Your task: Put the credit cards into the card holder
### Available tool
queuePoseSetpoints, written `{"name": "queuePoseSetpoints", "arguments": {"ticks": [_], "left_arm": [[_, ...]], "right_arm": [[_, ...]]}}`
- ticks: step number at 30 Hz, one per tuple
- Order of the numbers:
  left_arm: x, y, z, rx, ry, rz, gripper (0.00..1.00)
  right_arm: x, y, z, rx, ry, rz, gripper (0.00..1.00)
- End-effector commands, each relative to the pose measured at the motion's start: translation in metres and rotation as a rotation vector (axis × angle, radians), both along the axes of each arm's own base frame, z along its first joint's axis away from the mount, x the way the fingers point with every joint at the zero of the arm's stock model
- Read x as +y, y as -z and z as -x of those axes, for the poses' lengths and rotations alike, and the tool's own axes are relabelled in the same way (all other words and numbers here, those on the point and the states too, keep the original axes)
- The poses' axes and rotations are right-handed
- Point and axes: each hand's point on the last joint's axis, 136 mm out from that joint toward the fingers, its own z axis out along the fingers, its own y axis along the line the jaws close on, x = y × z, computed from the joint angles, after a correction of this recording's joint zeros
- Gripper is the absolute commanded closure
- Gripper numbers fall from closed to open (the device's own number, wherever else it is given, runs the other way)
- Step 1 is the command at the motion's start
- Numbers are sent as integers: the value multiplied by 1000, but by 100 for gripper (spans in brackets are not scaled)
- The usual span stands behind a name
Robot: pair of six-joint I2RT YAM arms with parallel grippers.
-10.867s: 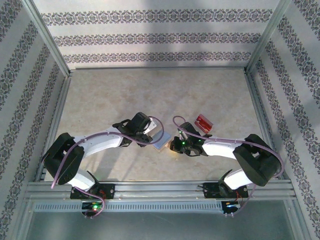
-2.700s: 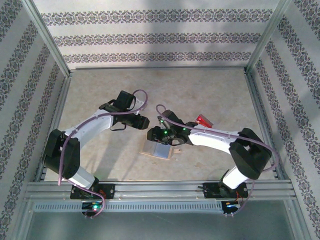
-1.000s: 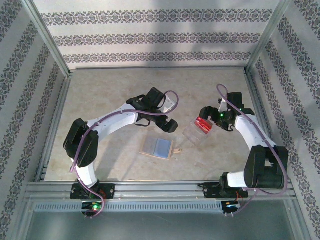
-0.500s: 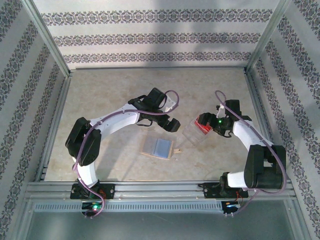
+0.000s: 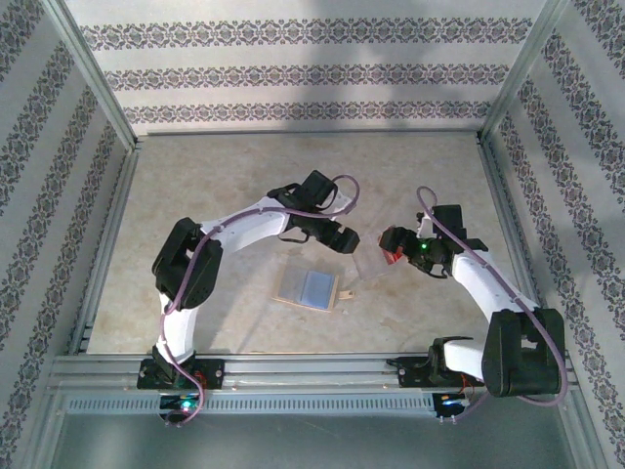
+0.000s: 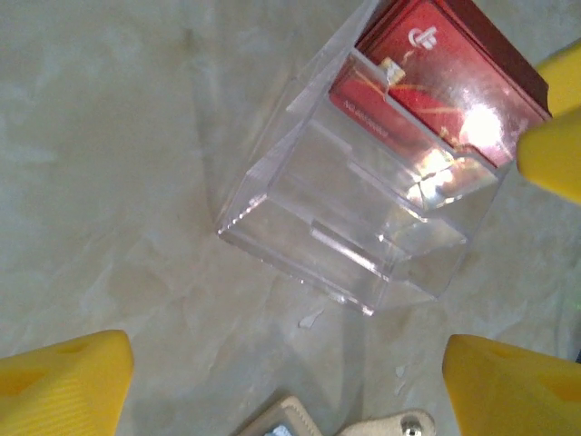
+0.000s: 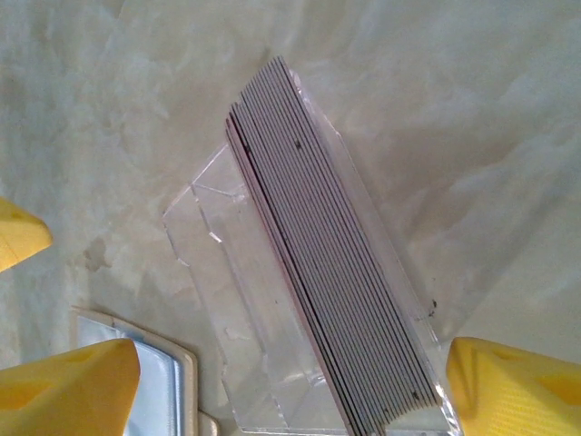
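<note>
A stack of red credit cards stands tilted in a clear acrylic stand on the table. The right wrist view shows the credit cards edge-on, straight below my right gripper, whose open fingers straddle the stack without touching it. In the top view my right gripper hangs over the red cards. My left gripper hovers open just left of the stand, with nothing between its fingers. The card holder, a tan wallet, lies open and flat, showing grey-blue pockets.
The wallet's snap tab lies just near of the stand. A yellow finger of the right gripper shows beside the cards. The cell's patterned walls and metal frame ring the marbled table.
My left gripper slid right, closer to the clear stand, and widened slightly. My right gripper moved up and right over the red cards. The stand shifted slightly left.
</note>
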Motion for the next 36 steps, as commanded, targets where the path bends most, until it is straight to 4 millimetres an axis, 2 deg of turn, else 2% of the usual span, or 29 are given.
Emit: {"name": "queuePoseSetpoints", "arguments": {"ticks": [1, 5, 14, 18, 22, 36], "left_arm": [[-11, -3, 8, 31, 31, -11, 17], [-19, 7, 12, 85, 30, 2, 29], [-34, 27, 10, 131, 42, -45, 37], [-37, 32, 10, 133, 44, -59, 38], [-39, 44, 9, 157, 39, -78, 34], [-29, 79, 8, 191, 16, -148, 30]], "right_arm": [[-10, -6, 8, 19, 6, 79, 13], [-26, -20, 7, 5, -1, 196, 13], [-40, -35, -7, -12, -86, 353, 18], [-34, -34, -10, -16, -131, 371, 20], [-28, -23, -12, 7, -187, 408, 20], [-41, -4, -8, 88, -198, 508, 20]]}}
